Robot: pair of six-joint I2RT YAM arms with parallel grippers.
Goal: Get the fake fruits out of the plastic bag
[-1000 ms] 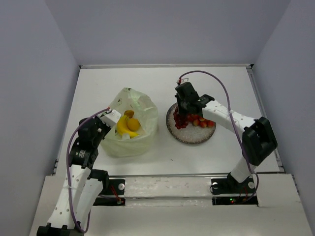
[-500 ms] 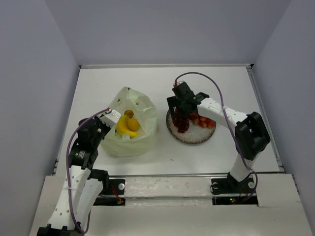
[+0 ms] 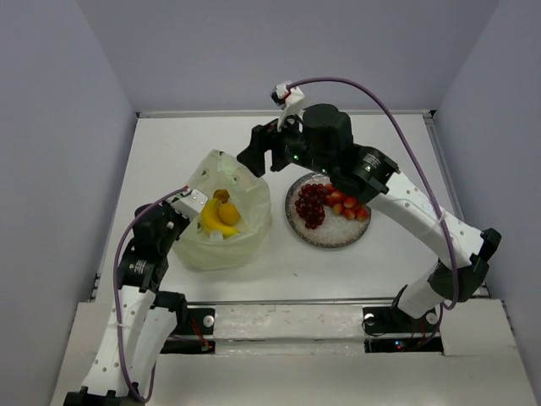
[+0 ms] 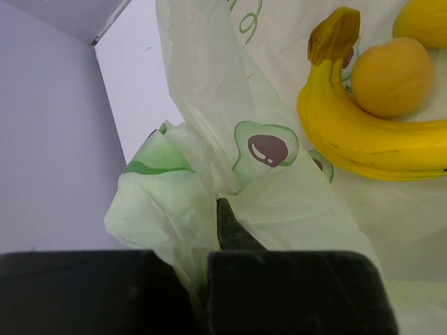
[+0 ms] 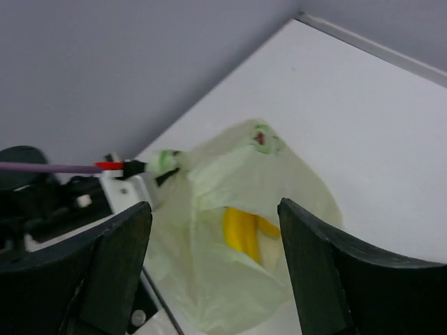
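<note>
The plastic bag (image 3: 221,241) lies left of centre, its mouth open upward. Inside it lie yellow bananas (image 3: 210,220) and a round orange fruit (image 3: 229,213); the left wrist view shows the bananas (image 4: 363,143) and the orange fruit (image 4: 391,66) close up. My left gripper (image 3: 189,201) is shut on the plastic bag's rim (image 4: 202,209). A dark grape bunch (image 3: 310,204) and red berries (image 3: 347,207) rest on the speckled plate (image 3: 331,238). Raised over the bag's far right side, my right gripper (image 3: 269,155) is open and empty. It (image 5: 216,258) frames the bag (image 5: 293,174) and bananas (image 5: 241,230) below.
Pale walls close off the white table at the back and on both sides. The right arm arches over the plate, and a purple cable (image 3: 380,93) loops above it. The left arm's body (image 3: 144,254) stands beside the bag's left edge.
The right gripper opened and left the grape bunch on the plate. It then rose and swung left, over the bag. The left gripper kept its hold on the bag.
</note>
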